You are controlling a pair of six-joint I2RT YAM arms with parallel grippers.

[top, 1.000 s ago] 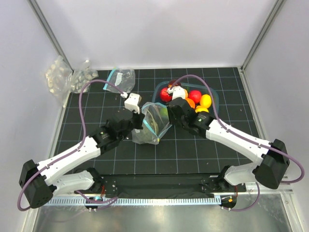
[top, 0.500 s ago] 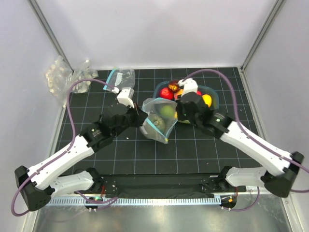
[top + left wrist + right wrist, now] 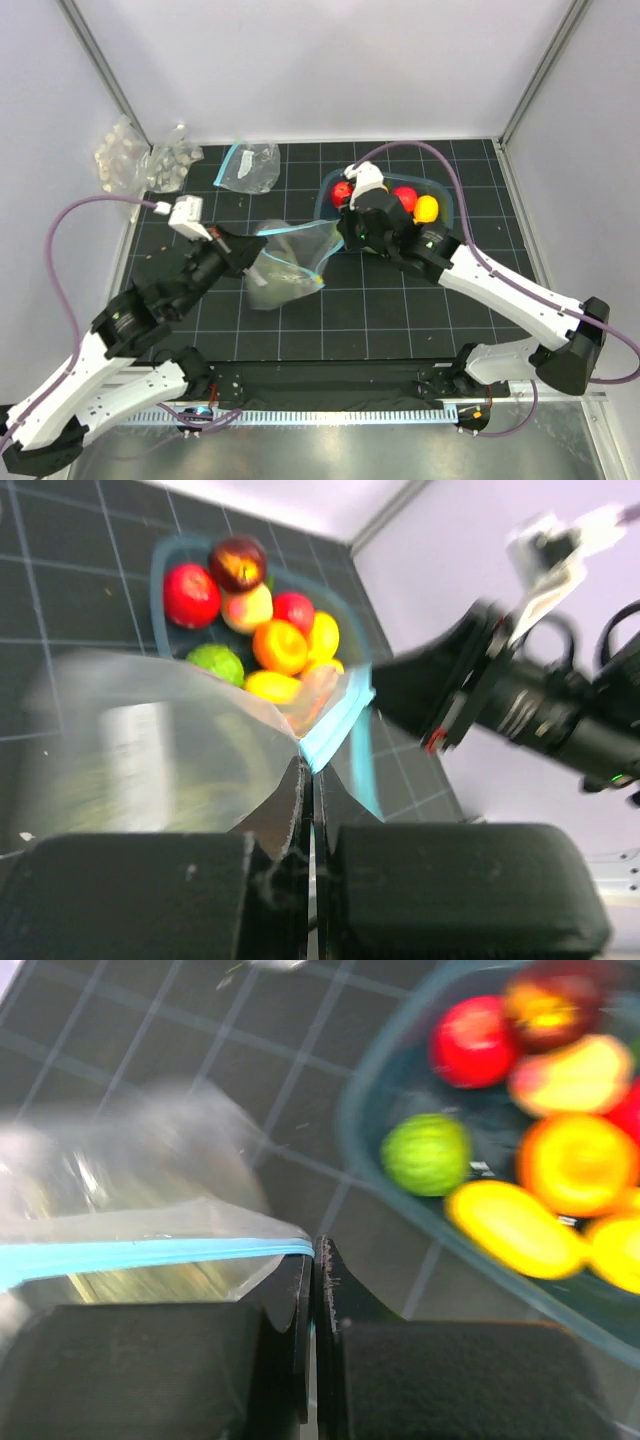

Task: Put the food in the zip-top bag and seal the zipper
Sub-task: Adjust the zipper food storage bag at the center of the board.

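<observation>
The clear zip-top bag hangs stretched between my two grippers above the mat, with the dull-green melon inside it. My left gripper is shut on the bag's left mouth edge, pinching the teal zipper at its tips. My right gripper is shut on the opposite end of the zipper, at its tips. The remaining food lies in a teal bin: red balls, a yellow lemon, a green ball and an orange one.
A second clear bag lies at the back of the mat. Packs of white lumps sit in the back left corner by the wall. The bin stands right behind my right gripper.
My left arm has pulled back to the left, drawing the bag left and stretching its mouth flat. My right gripper has followed leftward, still on the bag.
</observation>
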